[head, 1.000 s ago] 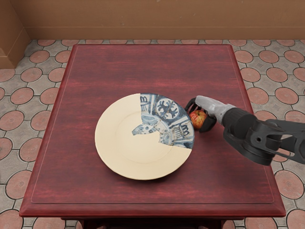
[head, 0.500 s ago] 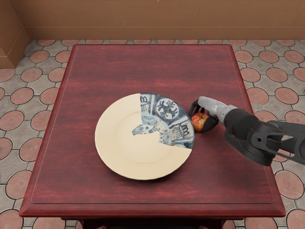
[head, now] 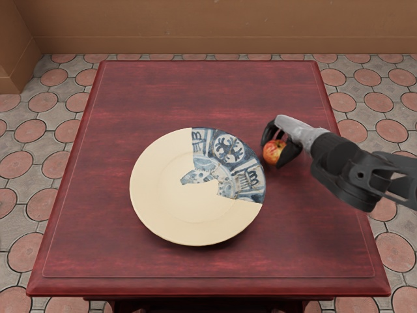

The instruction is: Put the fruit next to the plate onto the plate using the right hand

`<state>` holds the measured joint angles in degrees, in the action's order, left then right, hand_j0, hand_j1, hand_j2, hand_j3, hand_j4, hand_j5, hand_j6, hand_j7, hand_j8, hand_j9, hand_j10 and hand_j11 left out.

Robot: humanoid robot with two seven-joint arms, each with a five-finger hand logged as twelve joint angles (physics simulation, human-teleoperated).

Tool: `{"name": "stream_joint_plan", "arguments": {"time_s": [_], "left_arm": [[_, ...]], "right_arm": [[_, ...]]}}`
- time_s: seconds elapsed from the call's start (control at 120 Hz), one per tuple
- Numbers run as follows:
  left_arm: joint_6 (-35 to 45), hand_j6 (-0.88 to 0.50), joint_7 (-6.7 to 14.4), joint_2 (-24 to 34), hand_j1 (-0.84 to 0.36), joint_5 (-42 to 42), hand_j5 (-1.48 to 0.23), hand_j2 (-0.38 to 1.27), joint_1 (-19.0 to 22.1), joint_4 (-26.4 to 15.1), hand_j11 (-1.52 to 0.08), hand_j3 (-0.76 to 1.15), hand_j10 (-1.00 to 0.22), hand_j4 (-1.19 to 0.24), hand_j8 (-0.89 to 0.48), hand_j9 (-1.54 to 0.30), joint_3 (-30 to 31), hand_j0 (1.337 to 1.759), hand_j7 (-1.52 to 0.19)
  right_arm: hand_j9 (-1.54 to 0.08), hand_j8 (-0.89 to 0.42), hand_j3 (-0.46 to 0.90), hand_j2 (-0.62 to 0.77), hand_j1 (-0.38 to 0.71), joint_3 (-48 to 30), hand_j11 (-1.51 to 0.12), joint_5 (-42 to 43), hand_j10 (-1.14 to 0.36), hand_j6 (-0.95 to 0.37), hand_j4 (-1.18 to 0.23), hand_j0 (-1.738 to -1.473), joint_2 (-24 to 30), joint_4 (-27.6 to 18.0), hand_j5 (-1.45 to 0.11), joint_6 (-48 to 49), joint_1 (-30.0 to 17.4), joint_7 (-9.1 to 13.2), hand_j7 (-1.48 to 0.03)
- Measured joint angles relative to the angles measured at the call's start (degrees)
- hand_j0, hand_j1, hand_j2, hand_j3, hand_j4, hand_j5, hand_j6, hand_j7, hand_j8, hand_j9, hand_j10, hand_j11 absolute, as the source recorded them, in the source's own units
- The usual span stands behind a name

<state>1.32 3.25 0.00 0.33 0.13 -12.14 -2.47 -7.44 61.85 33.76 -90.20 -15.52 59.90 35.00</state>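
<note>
Dark black fingers point(head: 266, 134) on your right hand point(head: 283, 141) are curled around the fruit point(head: 272, 152), so you've got a grasp on it. They wrap it from above and from the lower right, and the fruit's left side peeks out between them. It's small and round, red with a yellowish patch, smooth skin. It sits right of centre in the frame, just off the plate's right rim and not over it. You can't really tell if it's resting on the table point(head: 163, 98) or lifted a bit.

The hand has a light grey back, and the arm point(head: 348, 173) behind it is chunky matte dark grey, coming in from the right edge.

The plate point(head: 163, 195) is big, round and shallow, mostly plain cream, with a wedge of blue and white pattern on its upper right part, the side nearest the fruit. It lies flat in the middle of the frame.

The table is dark red wood with streaky grain and a raised lip. Around it you see a floor point(head: 39, 104) of round reddish tiles.
</note>
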Motion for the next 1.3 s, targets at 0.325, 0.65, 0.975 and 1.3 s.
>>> {"name": "stream_joint_plan", "arguments": {"time_s": [0.325,0.65,0.975,1.3], "left_arm": [[0.00,0.00,0.00,0.00,0.35,-0.02,0.00,0.00,0.00,-0.02,0.00,0.00,0.00,0.00,0.00,0.00,0.00,1.658,0.00],[0.00,0.00,0.00,0.00,0.35,-0.03,0.00,0.00,0.00,-0.02,0.00,0.00,0.00,0.00,0.00,0.00,0.01,1.658,0.00],[0.00,0.00,0.00,0.00,0.35,-0.01,0.00,0.00,0.00,-0.02,0.00,0.00,0.00,0.00,0.00,0.00,0.01,1.658,0.00],[0.00,0.00,0.00,0.00,0.35,-0.02,0.00,0.00,0.04,-0.01,0.00,0.00,0.00,0.00,0.00,0.00,0.01,1.658,0.00]], "right_arm": [[-0.98,-0.35,0.00,0.25,0.26,-6.33,-0.99,-0.07,-0.60,-0.42,-0.66,-1.658,-3.04,-3.16,-1.00,1.19,0.41,0.01,-0.93],[-0.99,-0.34,0.00,0.32,0.29,-6.85,-0.99,-0.23,-0.58,-0.41,-0.65,-1.658,-10.46,-4.08,-1.02,2.82,0.39,0.00,-0.92],[-0.99,-0.33,0.00,0.33,0.30,-6.11,-1.00,-0.10,-0.58,-0.40,-0.67,-1.658,-12.38,-3.74,-1.00,3.71,-1.44,-0.04,-0.92],[-0.89,-0.32,0.00,0.26,0.24,-5.41,-0.90,-0.10,-0.55,-0.39,-0.60,-1.658,-12.44,-3.37,-0.89,4.77,-2.64,-0.02,-0.83]]}}
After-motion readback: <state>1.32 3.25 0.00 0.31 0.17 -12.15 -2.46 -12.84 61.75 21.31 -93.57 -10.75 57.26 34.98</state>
